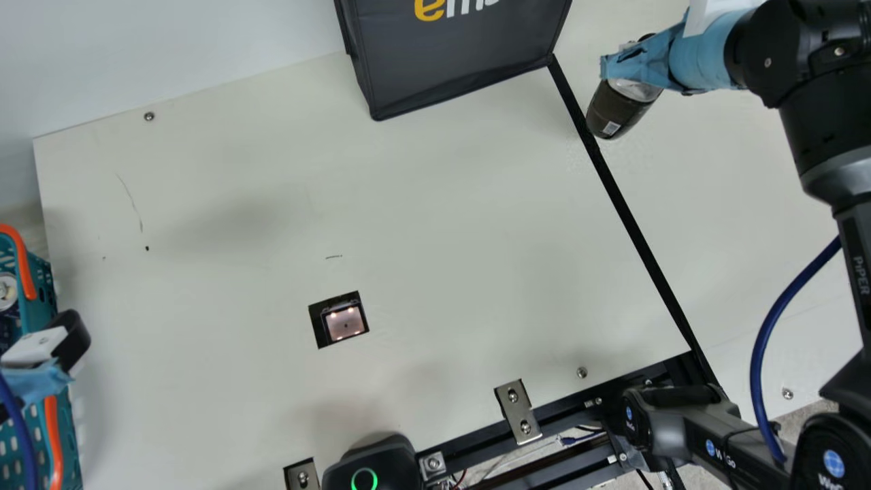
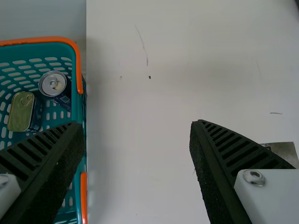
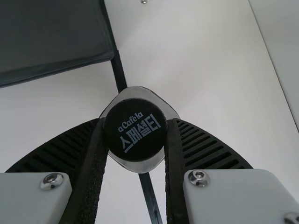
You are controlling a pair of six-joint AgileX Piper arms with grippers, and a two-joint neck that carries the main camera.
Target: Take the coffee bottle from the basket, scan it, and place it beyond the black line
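Main view: I've got the coffee bottle (image 1: 620,112) pinched in my right pincer (image 1: 620,67), up at the neck end. It hangs on a slant, cap end up in my grip and base tipped toward the black line (image 1: 636,235). The base overlaps the line here, most of the body is on the far side from the scanner window (image 1: 344,322). Can't tell how high it is, so I'd carry it a bit further past the line and straighten it before letting go, or it could topple or end up on the tape. Print-wise: small pale code patch (image 1: 611,128) low on the bottle, yellow and white lettering on the dark bag (image 1: 456,64).

Left wrist view: my left pincer (image 2: 138,125) is spread with nothing between its fingers, near the basket (image 2: 28,42) with a can (image 2: 53,84) and a tin (image 2: 20,111) in it. Wrong arm for this; the right one has the bottle.

Right wrist view: looking down the bottle's long axis, black cap (image 3: 134,129) squarely between my ribbed fingers, pale lettering across it, line passing behind.
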